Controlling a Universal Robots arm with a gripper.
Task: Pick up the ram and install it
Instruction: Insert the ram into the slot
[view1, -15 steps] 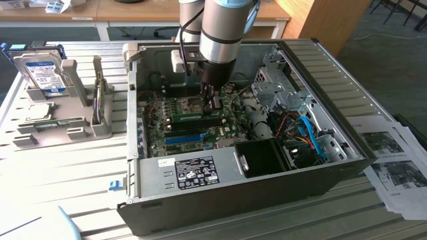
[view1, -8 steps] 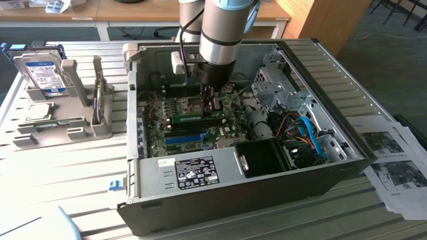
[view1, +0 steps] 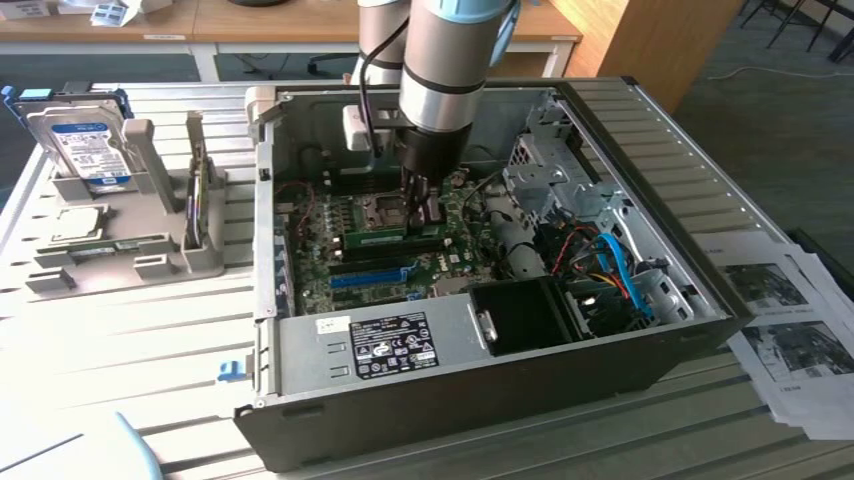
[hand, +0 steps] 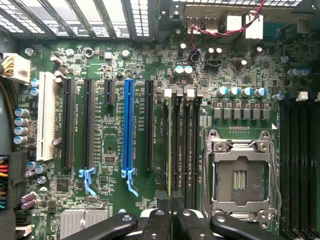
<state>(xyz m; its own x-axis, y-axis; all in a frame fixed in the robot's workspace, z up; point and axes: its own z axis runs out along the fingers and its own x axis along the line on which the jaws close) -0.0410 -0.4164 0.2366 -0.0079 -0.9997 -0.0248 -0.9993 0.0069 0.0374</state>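
The gripper (view1: 424, 222) (hand: 172, 220) reaches down into the open computer case (view1: 667, 200), fingers clenched on the ram (view1: 378, 237); the wrist view shows the ram (hand: 169, 150) edge-on as a thin line among the memory slots (hand: 184, 145) beside the processor socket (hand: 240, 175); its lower edge is hidden, so whether it is seated cannot be told.

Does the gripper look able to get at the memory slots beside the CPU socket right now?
Likely yes: the computer case is open, and the gripper, holding the ram, sits right over the memory slots, with nothing lying across them.
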